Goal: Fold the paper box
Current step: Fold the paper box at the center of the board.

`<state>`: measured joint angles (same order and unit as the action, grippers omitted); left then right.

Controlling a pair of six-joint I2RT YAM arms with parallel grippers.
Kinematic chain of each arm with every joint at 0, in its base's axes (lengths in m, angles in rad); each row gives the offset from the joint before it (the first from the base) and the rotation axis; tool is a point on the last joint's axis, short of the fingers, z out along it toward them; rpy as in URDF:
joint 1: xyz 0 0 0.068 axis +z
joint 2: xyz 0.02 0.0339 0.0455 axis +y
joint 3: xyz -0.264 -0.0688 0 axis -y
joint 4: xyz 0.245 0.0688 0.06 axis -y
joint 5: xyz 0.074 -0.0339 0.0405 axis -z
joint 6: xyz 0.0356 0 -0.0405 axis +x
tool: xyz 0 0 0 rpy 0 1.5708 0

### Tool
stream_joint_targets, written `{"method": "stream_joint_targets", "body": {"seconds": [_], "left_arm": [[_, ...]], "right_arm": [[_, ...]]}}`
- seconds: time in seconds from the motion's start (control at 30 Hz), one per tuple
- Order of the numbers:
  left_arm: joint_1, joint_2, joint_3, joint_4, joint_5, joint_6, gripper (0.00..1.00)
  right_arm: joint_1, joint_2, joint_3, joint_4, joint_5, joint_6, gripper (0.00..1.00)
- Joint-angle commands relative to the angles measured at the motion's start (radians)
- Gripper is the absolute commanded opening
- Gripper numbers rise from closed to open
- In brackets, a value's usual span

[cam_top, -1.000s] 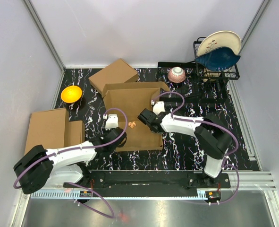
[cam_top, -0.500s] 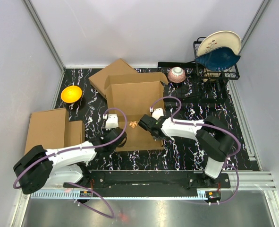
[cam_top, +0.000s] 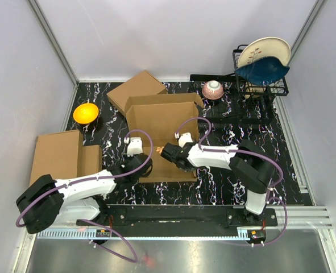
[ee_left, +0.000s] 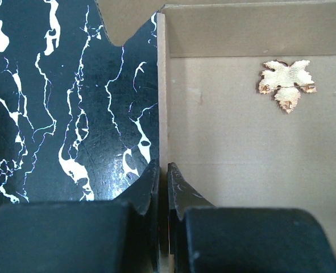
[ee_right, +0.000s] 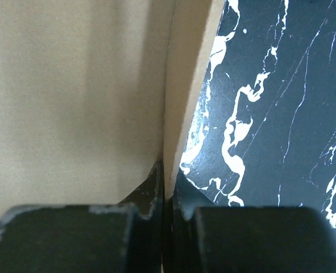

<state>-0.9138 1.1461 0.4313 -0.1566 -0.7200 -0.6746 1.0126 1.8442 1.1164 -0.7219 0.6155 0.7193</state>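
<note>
We note the right gripper (ee_right: 169,182) has travelled nearward across the paper box (cam_top: 159,122), which lies mid-mat (cam_top: 213,176). Its fingers are closed on a cardboard edge. The left gripper (ee_left: 161,187) is unmoved, pinching the left wall. Side folding appears underway, incomplete.

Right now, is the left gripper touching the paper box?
Touching. The left wrist view shows the left gripper with both fingers pinching the side wall of the paper box, no gap.
</note>
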Motion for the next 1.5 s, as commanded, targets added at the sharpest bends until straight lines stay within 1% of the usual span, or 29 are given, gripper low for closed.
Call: {"method": "stream_joint_targets", "body": {"seconds": [0.0, 0.07, 0.1, 0.13, 0.2, 0.23, 0.33, 0.37, 0.53, 0.67, 0.73, 1.1, 1.2, 1.37, 1.47], "left_arm": [[-0.007, -0.025, 0.001, 0.043, -0.009, -0.010, 0.00], [-0.008, -0.025, 0.000, 0.045, -0.009, -0.013, 0.00], [-0.008, -0.026, 0.000, 0.043, -0.009, -0.013, 0.00], [-0.008, -0.026, 0.000, 0.042, -0.007, -0.014, 0.00], [-0.008, -0.029, -0.002, 0.040, -0.009, -0.016, 0.00], [-0.010, -0.031, -0.003, 0.040, -0.009, -0.017, 0.00], [-0.010, -0.034, -0.005, 0.037, -0.010, -0.019, 0.00], [-0.010, -0.037, -0.005, 0.035, -0.010, -0.020, 0.00], [-0.011, -0.037, -0.009, 0.035, -0.009, -0.026, 0.00], [-0.010, -0.040, -0.012, 0.034, -0.007, -0.031, 0.00], [-0.010, -0.039, -0.012, 0.037, -0.006, -0.031, 0.00], [-0.011, -0.028, -0.009, 0.040, -0.003, -0.029, 0.00], [-0.013, -0.023, -0.011, 0.040, -0.002, -0.028, 0.00], [-0.011, -0.026, -0.012, 0.037, 0.004, -0.028, 0.00], [-0.013, -0.026, -0.011, 0.040, 0.001, -0.029, 0.00]], "right_arm": [[0.032, 0.024, -0.069, -0.070, -0.069, 0.055, 0.18], [0.032, -0.038, -0.076, -0.054, -0.062, 0.069, 0.33], [0.032, -0.055, -0.073, -0.051, -0.059, 0.068, 0.43], [0.032, -0.074, -0.070, -0.047, -0.057, 0.068, 0.50], [0.032, -0.134, -0.070, -0.039, -0.054, 0.066, 0.59], [0.034, -0.154, -0.070, -0.033, -0.048, 0.068, 0.67], [0.032, -0.217, -0.072, -0.027, -0.033, 0.074, 0.75], [0.030, -0.236, -0.072, -0.025, -0.030, 0.078, 0.76], [-0.003, -0.283, -0.113, 0.005, -0.031, 0.104, 0.74], [-0.051, -0.298, -0.165, 0.077, -0.036, 0.075, 0.66], [-0.075, -0.289, -0.174, 0.128, -0.040, 0.052, 0.63], [-0.147, -0.172, -0.090, 0.271, -0.043, -0.095, 0.58], [-0.180, -0.111, -0.078, 0.294, -0.049, -0.119, 0.52], [-0.197, -0.073, -0.070, 0.312, -0.043, -0.149, 0.38], [-0.197, -0.054, -0.064, 0.312, -0.030, -0.161, 0.34]]}}
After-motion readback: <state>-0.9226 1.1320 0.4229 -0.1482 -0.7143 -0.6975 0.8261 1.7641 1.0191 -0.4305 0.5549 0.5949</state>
